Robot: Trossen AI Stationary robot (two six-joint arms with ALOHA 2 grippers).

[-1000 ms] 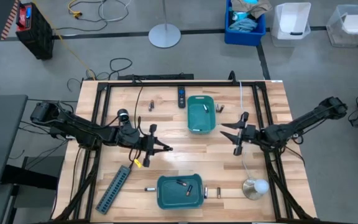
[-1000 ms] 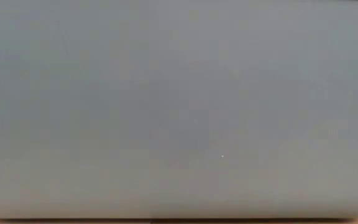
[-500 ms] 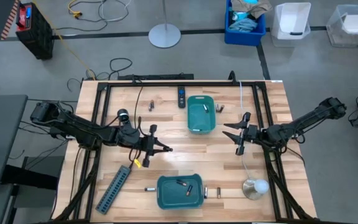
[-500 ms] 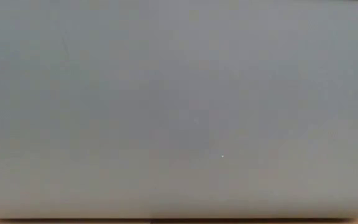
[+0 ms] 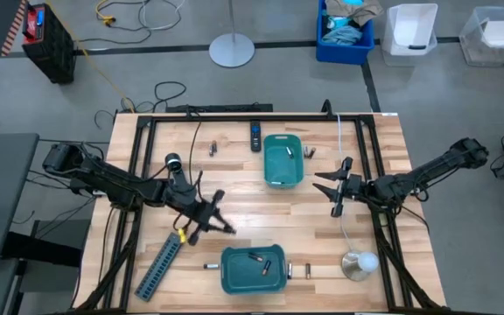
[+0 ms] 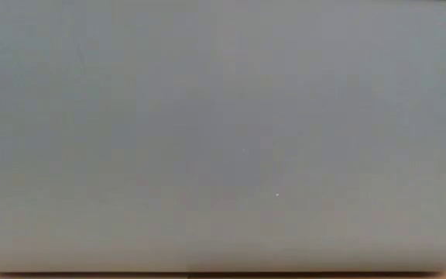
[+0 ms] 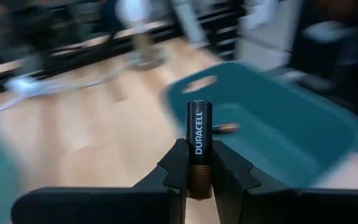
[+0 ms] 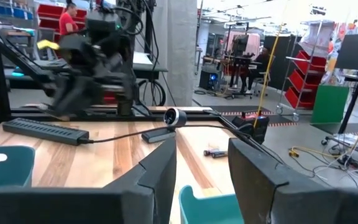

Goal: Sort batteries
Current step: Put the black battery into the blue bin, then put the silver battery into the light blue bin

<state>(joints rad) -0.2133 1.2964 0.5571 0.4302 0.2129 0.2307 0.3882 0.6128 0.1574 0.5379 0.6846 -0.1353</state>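
Overhead, a pale wooden surface point(image 5: 261, 210) carries two teal bins and both dark robot arms. One teal bin point(image 5: 283, 160) sits toward the far edge near the middle, and the other teal bin point(image 5: 254, 269) sits at the near edge. The left hand point(image 5: 220, 220) reaches in from the left side and hangs above the surface between the long grey power strip point(image 5: 160, 265) and the near bin, close to that bin's far left corner. Its wrist camera shows the hand point(image 7: 199, 175) closed on a black and copper battery point(image 7: 199, 141) — the cell stands upright between the two fingers, its label readable, with a teal bin blurred behind it and another small battery point(image 7: 224, 128) lying inside that bin. From above, two batteries point(image 5: 260, 261) rest in the near bin, and more lie loose on the wood: one left of that bin point(image 5: 211, 264), a couple just right of it point(image 5: 298, 271), two beside the far bin's right wall point(image 5: 308, 152) and one further left near the far edge point(image 5: 213, 150). A flat black remote point(image 5: 255, 135) lies just left of the far bin. The right hand point(image 5: 329, 186) waits over the right half of the surface, near the far bin, its fingers point(image 8: 263, 171) spread apart and holding nothing. The table-height camera shows only a flat grey blank.
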